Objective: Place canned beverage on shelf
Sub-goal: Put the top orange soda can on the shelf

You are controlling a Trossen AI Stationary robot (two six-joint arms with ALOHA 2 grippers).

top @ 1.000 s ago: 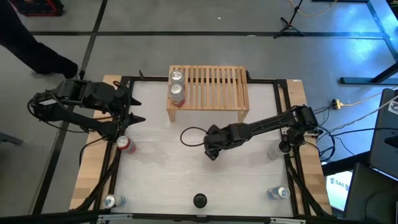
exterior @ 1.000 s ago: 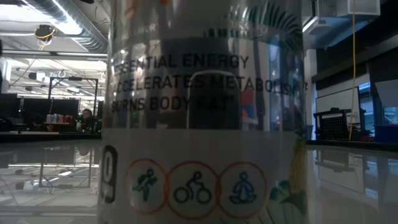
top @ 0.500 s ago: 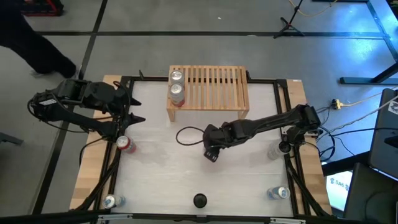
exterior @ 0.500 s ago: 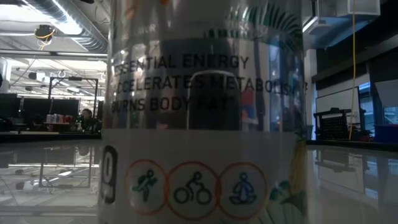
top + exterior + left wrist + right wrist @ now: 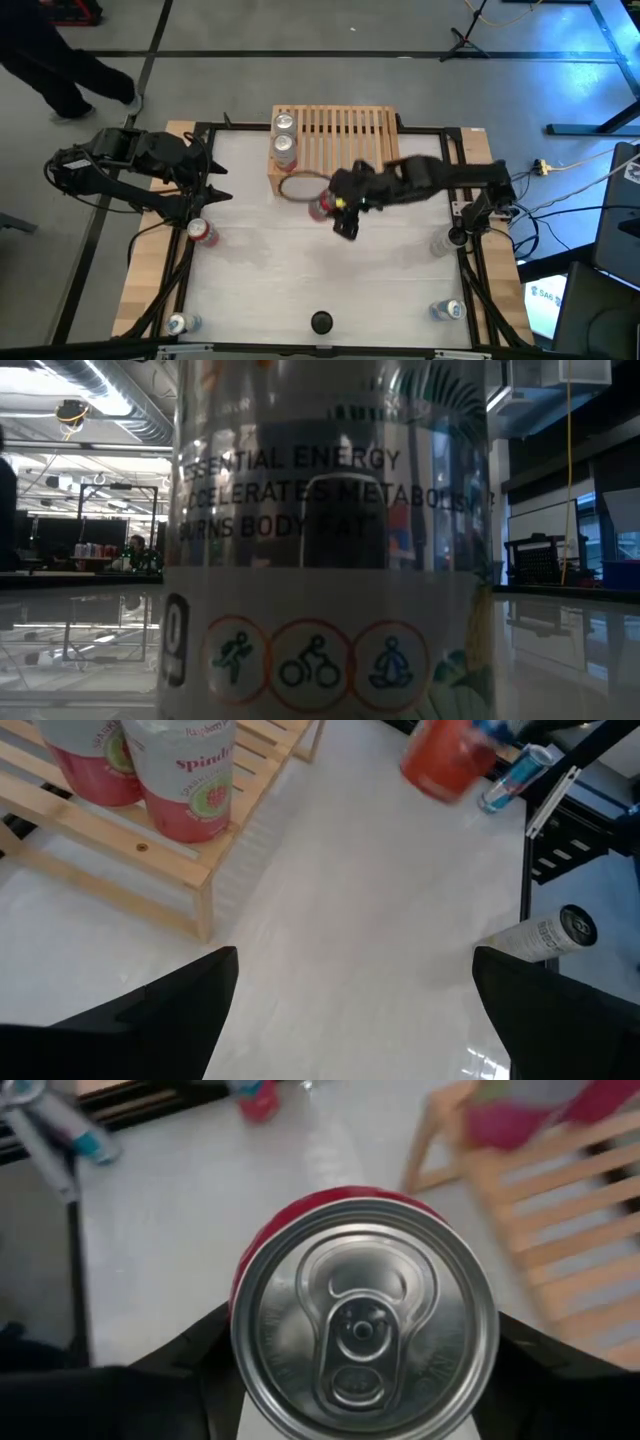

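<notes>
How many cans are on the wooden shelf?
2: one pink-labelled can at the front-left corner of the slatted light-wood shelf, a second pink-labelled can right behind it. None looks hidden.

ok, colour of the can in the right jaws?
Red, with a silver top; the right wrist view shows it best.

near can: "ESSENTIAL ENERGY", "BURNS BODY FAT" | shelf can: "Spindrift"

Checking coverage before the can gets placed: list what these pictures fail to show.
- Low view: a can against the lens hides the shelf and both arms.
- Right wrist view: the red can in the right gripper covers its fingertips; the shelf is motion-blurred.
- High view: the can labels on the shelf are too small.
- Left wrist view: part of the shelf is cut off.
</notes>
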